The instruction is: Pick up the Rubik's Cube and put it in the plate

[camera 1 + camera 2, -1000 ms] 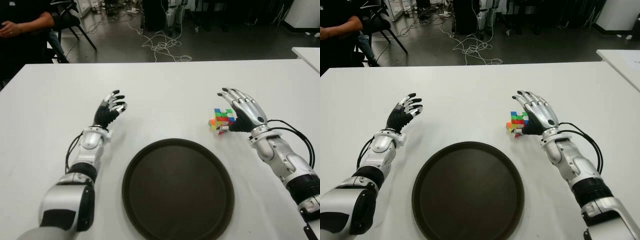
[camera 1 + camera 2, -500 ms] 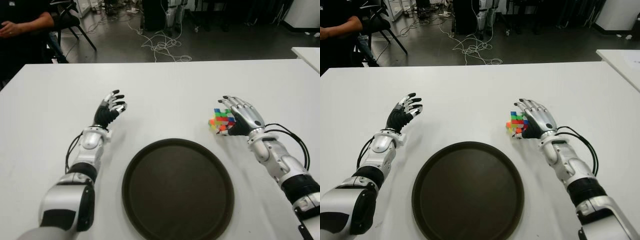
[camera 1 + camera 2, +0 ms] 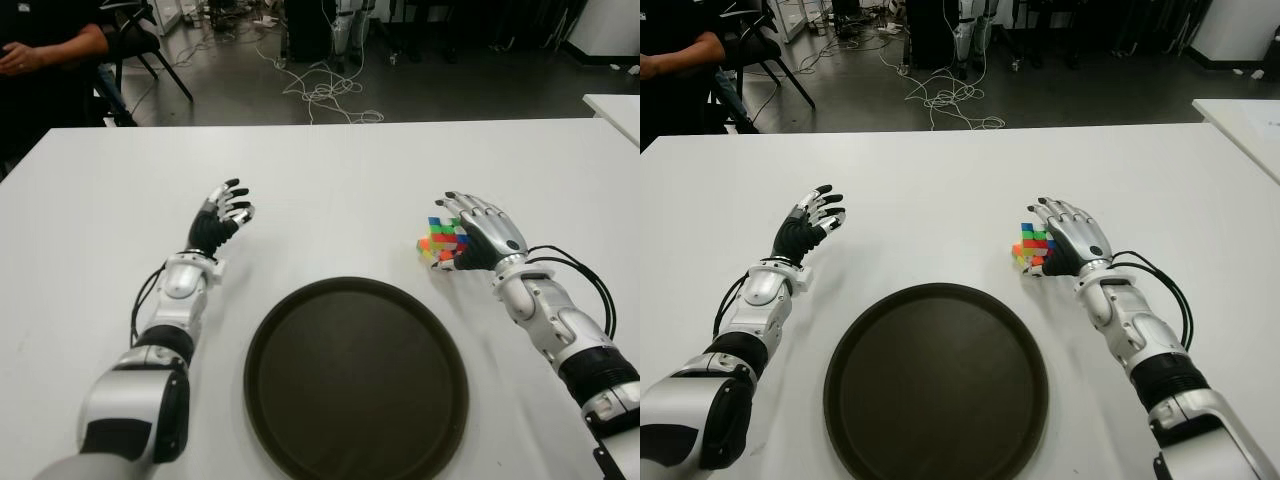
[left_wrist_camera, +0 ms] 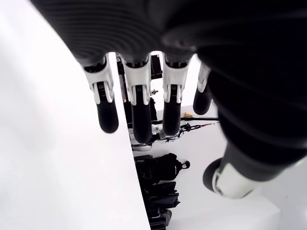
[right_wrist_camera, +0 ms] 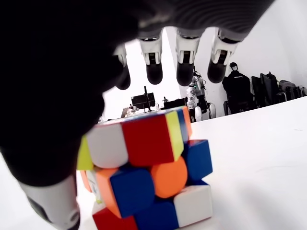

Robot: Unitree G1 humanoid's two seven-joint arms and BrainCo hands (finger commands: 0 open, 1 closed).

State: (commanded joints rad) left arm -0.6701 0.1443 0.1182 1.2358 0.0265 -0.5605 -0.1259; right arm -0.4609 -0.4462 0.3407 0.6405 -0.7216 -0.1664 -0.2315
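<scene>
Closed in over Rubik's Cube (image 3: pixel 441 242) since earlier: right robot hand (image 3: pixel 479 235), fingers extended and ungrasping; cube on bench (image 3: pixel 330 200) just beyond plate (image 3: pixel 356 377); pickup and placement outstanding; left robot hand (image 3: pixel 220 219) unclenched, idle.

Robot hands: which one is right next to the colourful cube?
The right hand, on the right side of the table. Its open fingers arch over the Rubik's Cube. The left hand is far across, beyond the plate, holding nothing.
</scene>
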